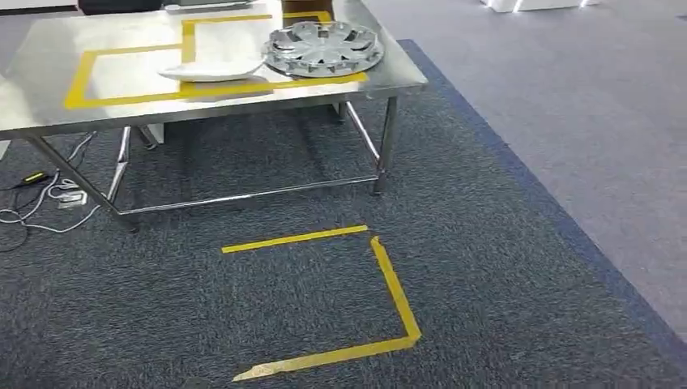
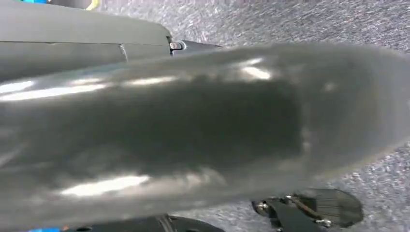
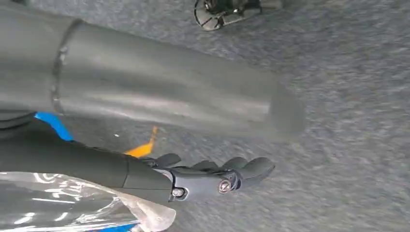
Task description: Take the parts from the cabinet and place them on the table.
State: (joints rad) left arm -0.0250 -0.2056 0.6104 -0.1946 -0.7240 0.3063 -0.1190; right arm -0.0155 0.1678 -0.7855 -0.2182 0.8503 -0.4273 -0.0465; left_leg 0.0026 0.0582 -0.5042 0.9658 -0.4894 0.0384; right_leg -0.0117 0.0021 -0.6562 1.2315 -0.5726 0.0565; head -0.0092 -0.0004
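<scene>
Carpet (image 1: 267,316), dark grey and speckled, covers most of the floor in the head view, with a blue border and paler floor (image 1: 583,105) beyond it to the right. Yellow tape (image 1: 389,279) marks part of a square on the carpet in front of the table. The steel tabletop (image 1: 49,73) stands at the far side on thin legs with a low crossbar, and more yellow tape (image 1: 121,99) outlines boxes on its surface. Two parts lie on it: a silver hubcap (image 1: 322,47) near the right end, partly over the tape line, and a white curved panel (image 1: 212,71) just beside it to the left, lying across the tape. White cables (image 1: 44,203) and a small plug block lie on the carpet under the tabletop's left end.

In the right wrist view the right hand (image 3: 208,176) hangs over the carpet, its dark fingers (image 3: 251,168) stretched out nearly straight and apart, holding nothing. Crinkled clear plastic (image 3: 72,208) shows near the wrist. In the left wrist view a blurred grey cover takes up most of the picture; whether the left hand's fingers are spread or curled cannot be told.
</scene>
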